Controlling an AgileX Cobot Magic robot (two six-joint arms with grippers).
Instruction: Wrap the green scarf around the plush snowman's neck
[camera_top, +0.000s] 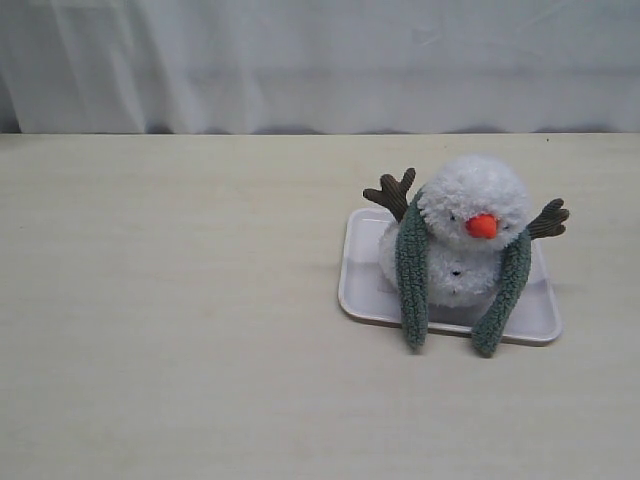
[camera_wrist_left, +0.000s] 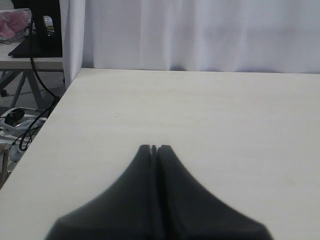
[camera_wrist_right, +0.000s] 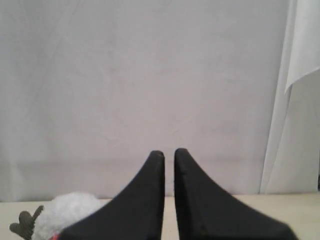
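Note:
The plush snowman (camera_top: 470, 197) sits on the white tray (camera_top: 356, 292) right of centre, its orange nose facing the front. The green scarf (camera_top: 411, 270) is draped behind its neck, and both ends hang down the front past the tray's near rim. Neither arm shows in the exterior view. My left gripper (camera_wrist_left: 155, 148) is shut and empty above bare table, far from the toy. My right gripper (camera_wrist_right: 169, 153) holds a narrow gap with nothing in it. The snowman's head (camera_wrist_right: 70, 210) and one twig arm (camera_wrist_right: 26, 223) are just visible beside its finger.
A white curtain (camera_top: 320, 60) hangs along the table's far edge. In the left wrist view the table's side edge (camera_wrist_left: 47, 130) drops to cables (camera_wrist_left: 17, 125) on the floor, with another table (camera_wrist_left: 30, 60) beyond.

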